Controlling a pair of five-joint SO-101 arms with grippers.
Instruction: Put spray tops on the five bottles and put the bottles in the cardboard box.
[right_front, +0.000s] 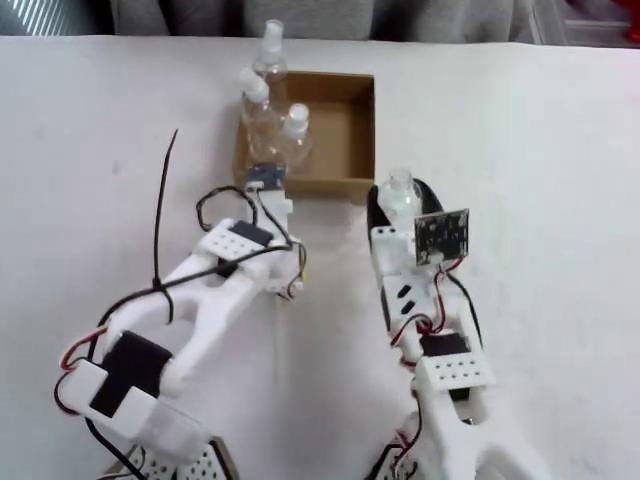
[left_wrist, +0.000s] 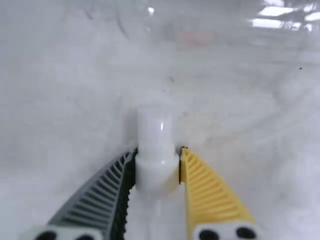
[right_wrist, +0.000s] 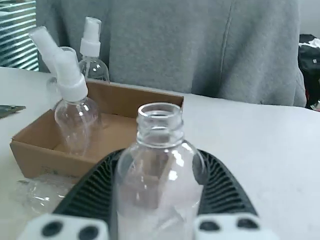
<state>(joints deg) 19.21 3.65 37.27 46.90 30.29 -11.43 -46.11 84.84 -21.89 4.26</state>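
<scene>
White spray top sits clamped between the grey and yellow fingers of the left gripper. The right gripper clasps a clear uncapped bottle upright, near the cardboard box, where a capped bottle leans.

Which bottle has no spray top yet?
Start at the cardboard box. Just outside its near right corner, the right gripper holds a clear bottle. Unlike the capped bottles at the box, its neck is open, with no white spray top.
</scene>
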